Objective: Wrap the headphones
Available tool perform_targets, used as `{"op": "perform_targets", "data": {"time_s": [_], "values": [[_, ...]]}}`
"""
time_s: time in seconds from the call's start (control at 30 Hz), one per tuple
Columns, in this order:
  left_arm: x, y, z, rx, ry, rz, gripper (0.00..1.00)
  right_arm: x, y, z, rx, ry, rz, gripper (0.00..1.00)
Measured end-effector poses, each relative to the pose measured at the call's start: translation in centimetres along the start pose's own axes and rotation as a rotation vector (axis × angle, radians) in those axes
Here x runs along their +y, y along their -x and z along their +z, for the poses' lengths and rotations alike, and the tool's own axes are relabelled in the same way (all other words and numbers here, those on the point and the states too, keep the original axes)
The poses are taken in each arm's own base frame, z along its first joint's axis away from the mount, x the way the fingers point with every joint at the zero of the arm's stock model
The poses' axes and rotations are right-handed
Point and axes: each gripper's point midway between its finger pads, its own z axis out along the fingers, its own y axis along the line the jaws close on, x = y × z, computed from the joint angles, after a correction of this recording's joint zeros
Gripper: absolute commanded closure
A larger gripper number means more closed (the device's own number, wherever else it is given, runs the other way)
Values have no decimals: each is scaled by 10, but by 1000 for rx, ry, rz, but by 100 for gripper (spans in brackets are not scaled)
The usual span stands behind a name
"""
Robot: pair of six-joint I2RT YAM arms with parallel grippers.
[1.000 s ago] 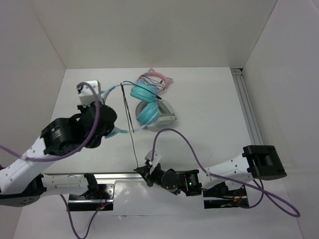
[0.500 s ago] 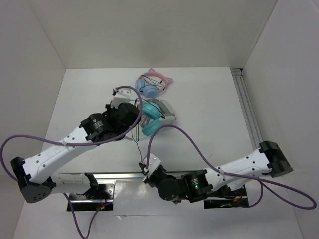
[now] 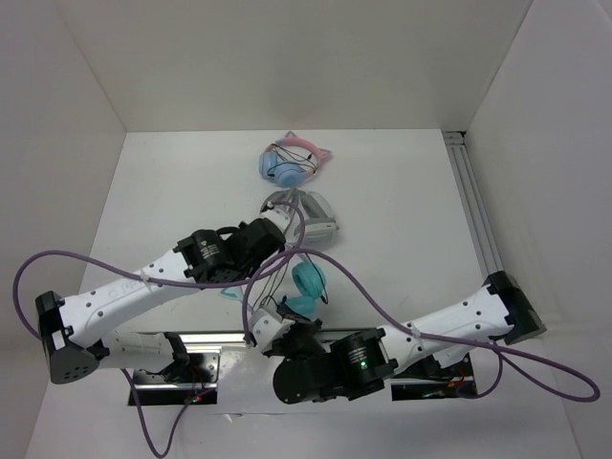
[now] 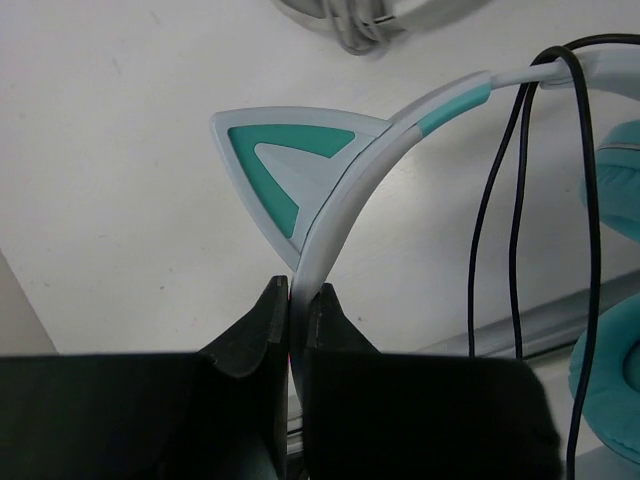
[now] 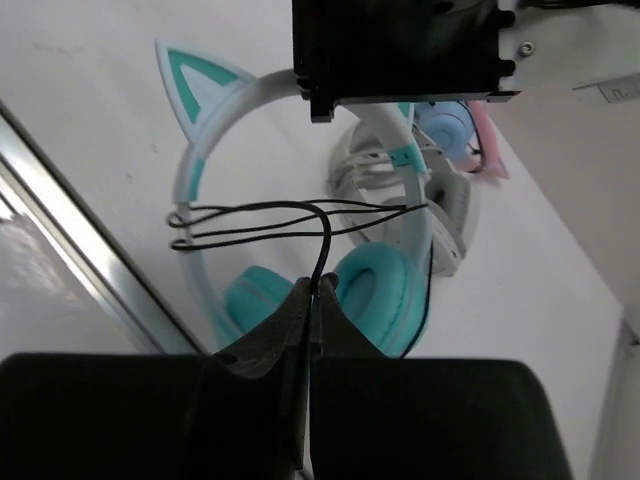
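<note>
The headphones (image 3: 309, 281), teal ear cups on a white headband, hang well above the table near the front edge. My left gripper (image 4: 298, 292) is shut on the white headband (image 4: 345, 205), right below one teal-and-white cat ear (image 4: 285, 160). In the right wrist view my right gripper (image 5: 320, 285) is shut on the thin black cable (image 5: 326, 245). The cable runs up from the jaws and crosses the headband (image 5: 188, 175) in two loops. Both teal cups (image 5: 378, 292) hang below the loops.
Grey-white headphones (image 3: 314, 212) lie behind the teal pair, and blue-and-pink cat-ear headphones (image 3: 288, 164) lie farther back. A metal rail (image 3: 215, 337) runs along the front edge and another (image 3: 475, 215) along the right side. White walls enclose the table.
My left arm has carried the headphones from the back left toward the front middle. My right gripper has risen with the cable, which now crosses the headband in loops.
</note>
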Motion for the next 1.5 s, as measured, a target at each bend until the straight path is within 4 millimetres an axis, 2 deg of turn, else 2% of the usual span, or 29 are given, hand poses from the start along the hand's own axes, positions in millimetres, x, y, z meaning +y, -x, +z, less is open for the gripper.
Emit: {"op": "perform_targets", "data": {"time_s": [0.13, 0.3, 0.57, 0.7, 0.87, 1.03, 1.13, 1.37, 1.5], "values": [[-20, -5, -6, 11, -116, 65, 100, 2, -23, 2, 55, -38, -161, 100], [-38, -16, -15, 38, -231, 106, 100, -1, -38, -2, 78, -108, -296, 100], [-49, -32, -20, 108, -307, 134, 100, -12, -57, -4, 115, -189, -435, 100], [-56, -34, -23, 112, -340, 141, 100, -21, -53, -8, 109, -184, -404, 100], [-63, -33, -26, 101, -364, 153, 100, -43, -44, -15, 72, -108, -266, 99], [-65, -32, -27, 93, -369, 155, 100, -43, -33, -7, 65, 28, -141, 97], [-63, -31, -29, 93, -369, 157, 100, -44, -37, 6, 82, 63, -113, 98], [-58, -22, -38, 78, -363, 147, 100, -47, -66, 24, 125, 106, -103, 98], [-57, -19, -39, 69, -361, 141, 100, -50, -65, 26, 112, 111, -76, 98]]}}
